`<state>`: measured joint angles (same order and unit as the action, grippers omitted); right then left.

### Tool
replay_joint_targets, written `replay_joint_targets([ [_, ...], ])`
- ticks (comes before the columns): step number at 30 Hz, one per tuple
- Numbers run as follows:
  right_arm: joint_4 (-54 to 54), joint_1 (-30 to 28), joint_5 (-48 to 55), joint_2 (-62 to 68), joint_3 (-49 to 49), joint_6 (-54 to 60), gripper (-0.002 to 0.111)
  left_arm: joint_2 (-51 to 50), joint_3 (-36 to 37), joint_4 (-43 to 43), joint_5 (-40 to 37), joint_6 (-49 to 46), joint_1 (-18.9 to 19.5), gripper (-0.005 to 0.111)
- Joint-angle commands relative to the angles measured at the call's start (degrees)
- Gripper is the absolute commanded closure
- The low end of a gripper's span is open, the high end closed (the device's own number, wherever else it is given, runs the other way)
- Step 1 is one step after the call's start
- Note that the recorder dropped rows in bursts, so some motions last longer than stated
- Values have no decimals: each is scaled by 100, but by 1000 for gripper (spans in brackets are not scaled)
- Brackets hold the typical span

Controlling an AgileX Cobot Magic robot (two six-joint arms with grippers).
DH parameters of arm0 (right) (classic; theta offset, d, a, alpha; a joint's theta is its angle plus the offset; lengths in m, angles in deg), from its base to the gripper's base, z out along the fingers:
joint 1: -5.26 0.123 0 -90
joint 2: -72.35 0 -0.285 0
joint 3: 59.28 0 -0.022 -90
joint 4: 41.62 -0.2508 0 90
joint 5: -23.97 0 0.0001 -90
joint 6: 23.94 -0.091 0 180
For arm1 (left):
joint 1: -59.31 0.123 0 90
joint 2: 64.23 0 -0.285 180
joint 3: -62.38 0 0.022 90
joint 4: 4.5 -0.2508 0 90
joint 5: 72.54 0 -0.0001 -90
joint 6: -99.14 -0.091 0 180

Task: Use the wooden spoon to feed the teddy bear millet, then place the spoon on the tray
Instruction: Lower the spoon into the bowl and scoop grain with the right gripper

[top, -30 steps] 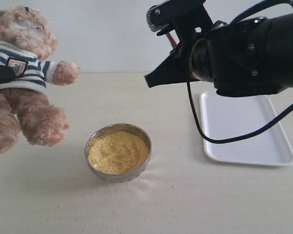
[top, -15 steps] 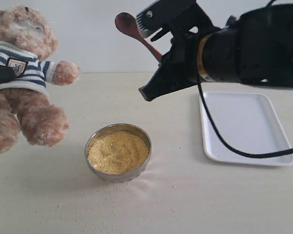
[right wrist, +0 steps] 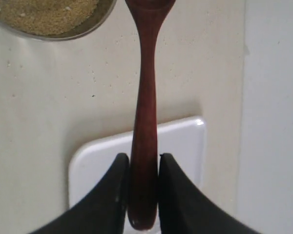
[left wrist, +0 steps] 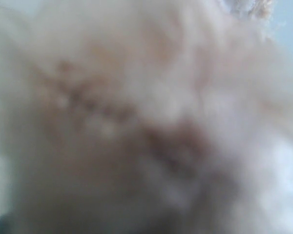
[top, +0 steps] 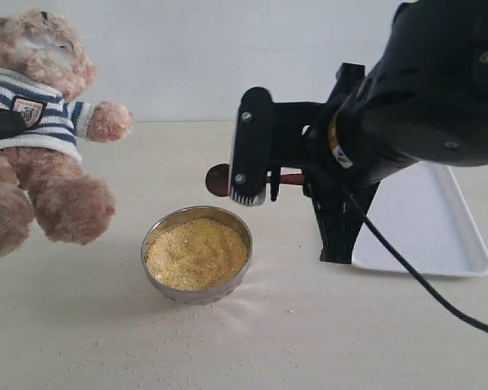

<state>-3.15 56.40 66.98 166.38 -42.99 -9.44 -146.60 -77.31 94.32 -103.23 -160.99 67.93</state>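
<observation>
**Spoon poised by the millet, bear waiting**

Pale beige tabletop (top: 309,341) runs back to a plain white wall (top: 179,57), with a round metal bowl (top: 242,268) of millet (top: 197,253) as the fixed mark. The right gripper (right wrist: 143,163) pinches the wooden spoon (top: 218,179) near the end of its handle, with a jaw pressed against each side. The spoon lies about level, its head just beyond the bowl's far rim and above it. That hold looks suited to dipping the head into the grain. No scoop appears to have been made yet, though whether the head carries millet cannot be told.

The teddy bear (top: 41,122) is on the far side of the bowl from the tray (top: 439,236), tilted and facing the bowl, probably held there to be fed. The tray lies flat past the arm.

The exterior view alone shows most of the bear, with a dark part across its chest that is likely the left gripper (top: 0,126), and stray grains (top: 252,325) near the bowl. The left wrist view gives only blurred fur, so I cannot tell how those jaws stand. Only the right wrist view shows the pinch itself, with a tray corner under the handle's end.
</observation>
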Motion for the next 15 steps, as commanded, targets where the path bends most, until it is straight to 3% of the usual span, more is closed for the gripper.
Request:
replay_joint_targets([
  [1,972,620,773,372,-364,153,108,61,18,113,-81,-45,15,102],
  [6,1579,939,1514,998,-644,277,108,61,18,113,-81,-45,15,102],
  [15,1623,1199,1494,1224,-717,-332,108,61,18,72,-107,-45,15,102],
])
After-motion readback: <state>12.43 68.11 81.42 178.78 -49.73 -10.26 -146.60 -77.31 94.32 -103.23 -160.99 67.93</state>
